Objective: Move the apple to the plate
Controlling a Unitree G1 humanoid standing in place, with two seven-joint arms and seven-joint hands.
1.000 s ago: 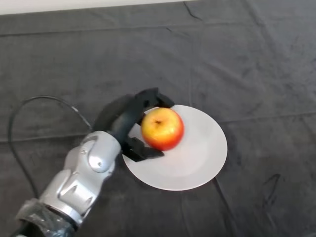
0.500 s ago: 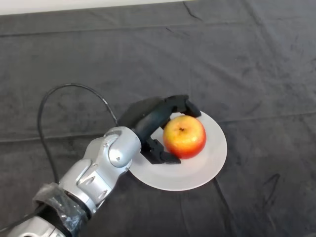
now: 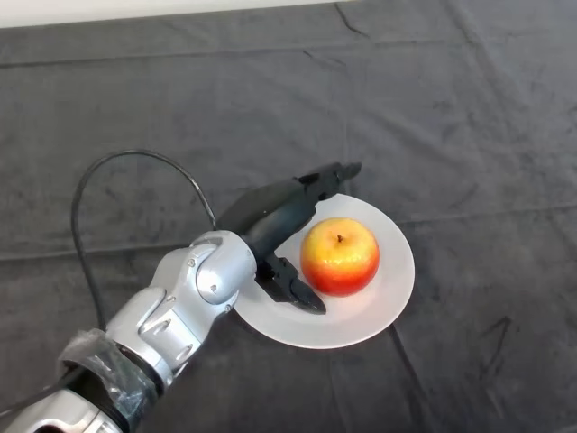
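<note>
Silver-grey metal fills the lower left corner, where the robot's left arm (image 3: 171, 316) rises from the bottom edge and reaches diagonally up and to the right across a tabletop (image 3: 469, 108) covered by a dark, slightly creased cloth.

At the end of the arm, near the middle of the view, sits the black robot hand (image 3: 270, 215). It is spread open: the fingers (image 3: 326, 175) stretch out nearly straight toward the upper right, passing over the far left rim of the plate, while the thumb (image 3: 296, 290) points to the lower right, resting low over the plate's near left side. The hand grips nothing. A visible gap separates the fingers from the fruit, and the thumb tip lies just beside its lower left side; whether it touches cannot be told.

Just right of the hand, a round white plate (image 3: 388, 289) lies flat on the cloth. The apple (image 3: 340, 256), red with a yellow-orange patch around its stem, sits upright on the plate, slightly right of the plate's centre, stem dimple facing up. It rests between the open fingers and thumb.

Further right, only dark wrinkled cloth shows. A pale strip (image 3: 135, 9) runs along the top left edge.
</note>
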